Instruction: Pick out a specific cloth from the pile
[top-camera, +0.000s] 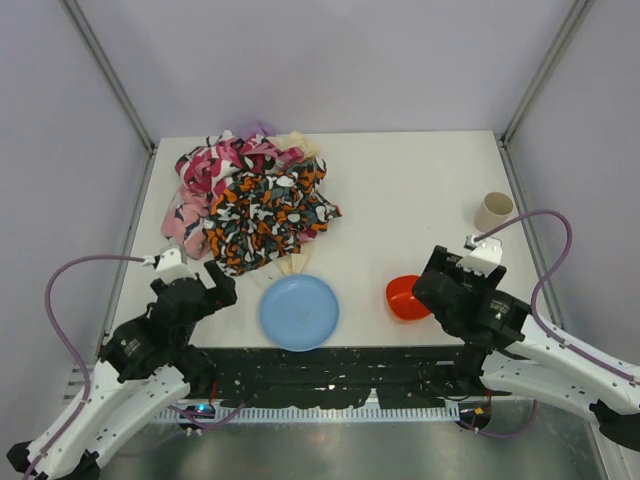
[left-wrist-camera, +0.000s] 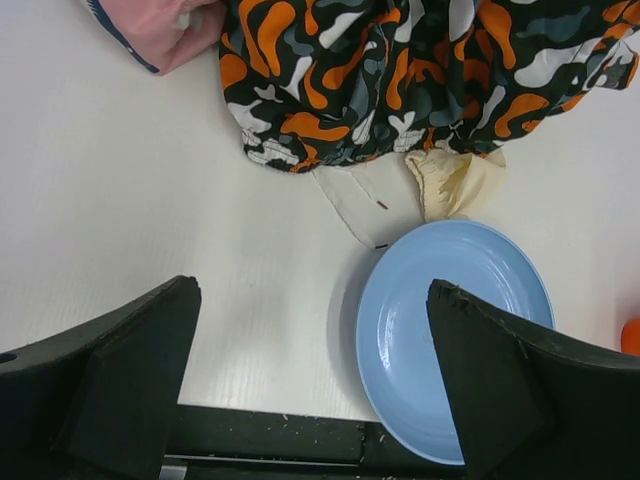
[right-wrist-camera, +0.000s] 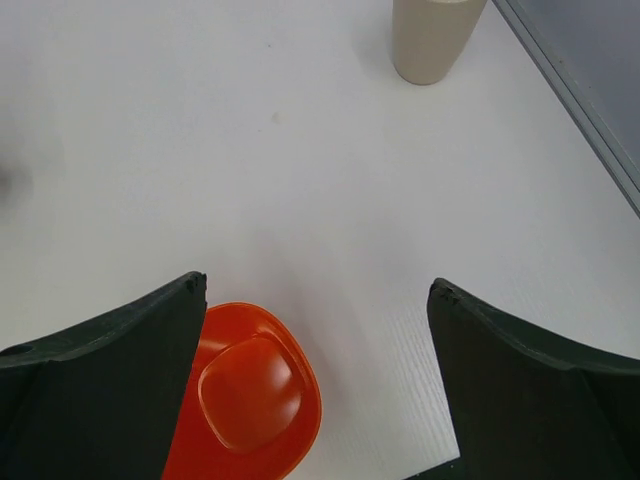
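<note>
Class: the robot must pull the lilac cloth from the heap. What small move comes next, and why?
Probably reach the open, empty left tool forward over the heap of patterned and cream cloths toward its far edge. Only a sliver of plain lilac fabric shows there, and the left tool is nearer; the right tool hangs open by the orange plastic bowl.

No legible writing in any view.
The plate (top-camera: 300, 312), cup (top-camera: 493, 211) and bowl (top-camera: 405, 298) show plain surfaces, and the pile (top-camera: 265, 205) shows only abstract blotch prints. Near the middle of the left wrist view, a cream strip (left-wrist-camera: 350, 205) bears two tiny dark marks, too small to read.
</note>
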